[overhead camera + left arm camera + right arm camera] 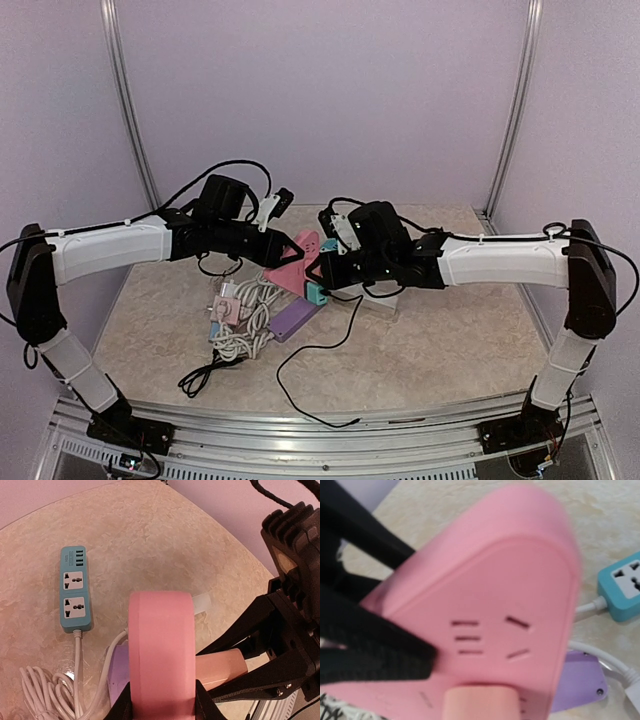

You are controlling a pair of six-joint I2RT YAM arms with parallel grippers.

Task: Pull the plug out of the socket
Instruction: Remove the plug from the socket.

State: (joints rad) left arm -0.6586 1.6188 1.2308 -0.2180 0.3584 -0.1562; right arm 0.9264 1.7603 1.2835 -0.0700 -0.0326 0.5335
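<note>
I see the pink power strip [292,262] lifted above the table [450,340], between my two arms; the left gripper [162,710] is clamped across its body, one finger on the socket face, the other on the back; the right gripper [212,674] has its fingers closed on the pale pink plug [481,703], which sits at the strip's face and, as far as I can judge, is not yet out of the socket; the strip looks like hard, smooth plastic, light but stiff, so I expect it can slip or turn in the grip when I pull; the plug is short and rounded, so I would hold it on its body close to the face, never on the cord, and pull straight away from the face, without bending the pins; a teal power strip [75,590], a purple power strip [580,685] and white cables [245,320] lie on the table below
</note>
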